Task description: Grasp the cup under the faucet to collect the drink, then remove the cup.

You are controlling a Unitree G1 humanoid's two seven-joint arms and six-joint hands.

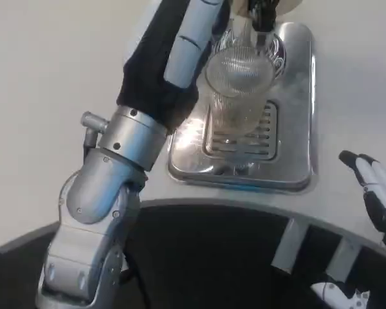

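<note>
Left forearm (96,212): nearest to us, we see its silver casing rising from the lower left and reaching up toward the cup.
Table (45,84): we look down on a plain white top with a curved near edge; below that edge all is dark, with pale struts at the lower right.
Room: we can make out nothing beyond the table top and the dark space under it.
Drip tray (296,129): a shiny steel tray with rounded corners lies on the table, a slotted grate (257,138) set in its middle; glare brightens its left side.
Writing: we can read no brand, label or lettering on any of these things.
Faucet (262,14): a dark spout at the top edge, directly above the cup's mouth.
Cup (239,87): a clear ribbed cup stands upright on the grate under the faucet; whether it holds any drink we cannot tell.
Left hand (180,55): its black palm and white fingers lie against the cup's left side, the fingers running up past the rim; we cannot tell whether they are clamped around it.
Right hand (378,196): at the right edge, well apart from the tray, its fingers spread and holding nothing.
</note>
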